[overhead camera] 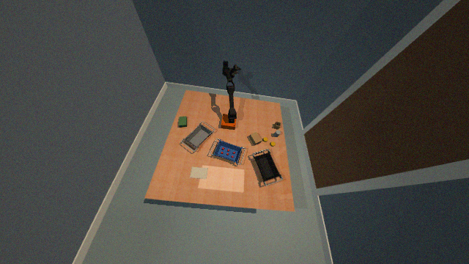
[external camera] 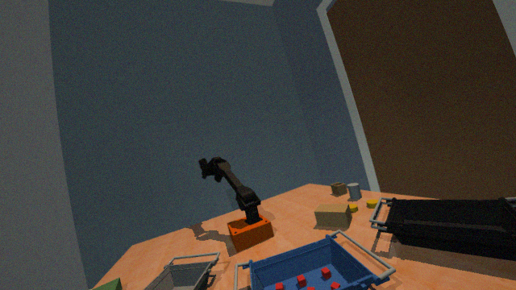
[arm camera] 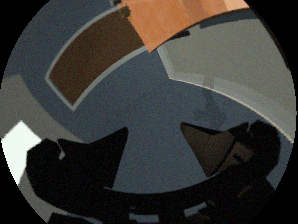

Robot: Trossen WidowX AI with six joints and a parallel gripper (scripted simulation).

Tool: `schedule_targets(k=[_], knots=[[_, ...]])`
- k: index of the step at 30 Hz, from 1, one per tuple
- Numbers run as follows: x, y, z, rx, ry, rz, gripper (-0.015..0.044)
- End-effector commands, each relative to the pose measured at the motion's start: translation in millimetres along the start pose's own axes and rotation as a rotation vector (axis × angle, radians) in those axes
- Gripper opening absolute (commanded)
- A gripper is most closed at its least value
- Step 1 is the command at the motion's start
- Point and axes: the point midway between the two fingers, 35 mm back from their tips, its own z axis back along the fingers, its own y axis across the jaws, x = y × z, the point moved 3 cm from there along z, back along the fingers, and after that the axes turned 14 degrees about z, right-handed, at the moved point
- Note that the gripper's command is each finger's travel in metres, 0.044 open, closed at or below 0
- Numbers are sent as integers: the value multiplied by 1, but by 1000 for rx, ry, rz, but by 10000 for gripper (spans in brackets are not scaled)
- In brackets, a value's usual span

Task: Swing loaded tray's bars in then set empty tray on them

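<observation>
Top view: gripper [overhead camera: 231,68], fingers spread and holding nothing, is raised behind the base, well apart from the blue loaded tray [overhead camera: 227,151], whose long axis lies roughly crosswise to the arm.

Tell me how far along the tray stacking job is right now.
Nothing looks done yet. The blue tray with red blocks has both wire bars swung out over its ends. The gripper is open and empty, raised high above the base. Left: swing both bars in, then set an empty tray, perhaps the grey tray, on them.
</observation>
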Motion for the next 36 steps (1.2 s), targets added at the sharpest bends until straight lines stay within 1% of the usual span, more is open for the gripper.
schedule_targets(k=[1, 8, 10, 12, 15, 17, 19, 20, 24, 28, 32, 36], knots=[[0, 0, 0, 0, 0, 0, 374], [0, 0, 1, -2, 3, 4, 190], [-2, -3, 9, -15, 27, 40, 137], [-6, -9, 26, -39, 76, 111, 85], [-12, -20, 61, -81, 178, 257, 82], [-14, -24, 78, -96, 226, 320, 82], [-16, -25, 86, -112, 274, 371, 82], [-17, -26, 97, -122, 314, 412, 82], [-19, -39, 167, -145, 501, 606, 82], [-11, -50, 237, -142, 694, 799, 82], [7, -59, 304, -110, 886, 991, 82], [34, -65, 368, -49, 1081, 1178, 82]])
